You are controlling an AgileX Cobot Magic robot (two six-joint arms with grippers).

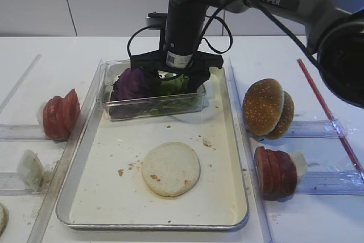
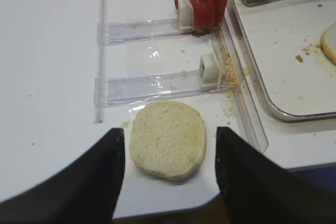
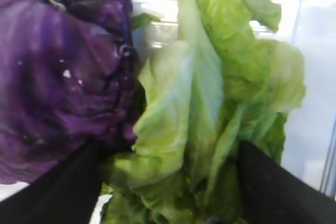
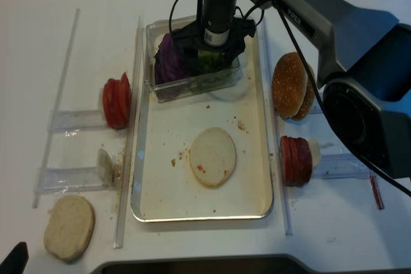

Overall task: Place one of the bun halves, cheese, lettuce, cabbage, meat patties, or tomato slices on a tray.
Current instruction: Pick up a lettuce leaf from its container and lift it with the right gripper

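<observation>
My right gripper (image 1: 170, 81) reaches down into a clear box (image 1: 153, 106) at the tray's far end. It is open, with its black fingers (image 3: 278, 187) on either side of the lettuce (image 3: 210, 108). The cabbage (image 3: 58, 77) lies just left of it. A flat pale bun half (image 1: 170, 169) rests on the tray (image 1: 102, 197). My left gripper (image 2: 170, 132) hangs open over another flat bun half (image 2: 168, 139) on the table. Tomato slices (image 1: 60, 115) stand on the left, and domed bun halves (image 1: 267, 108) and meat patties (image 1: 276, 172) on the right. No cheese is in view.
Clear plastic rails (image 2: 152, 85) with a white block (image 2: 209, 70) lie left of the tray; more rails (image 1: 330, 180) hold the food on the right. A red rod (image 1: 327, 112) lies at the far right. Crumbs dot the tray.
</observation>
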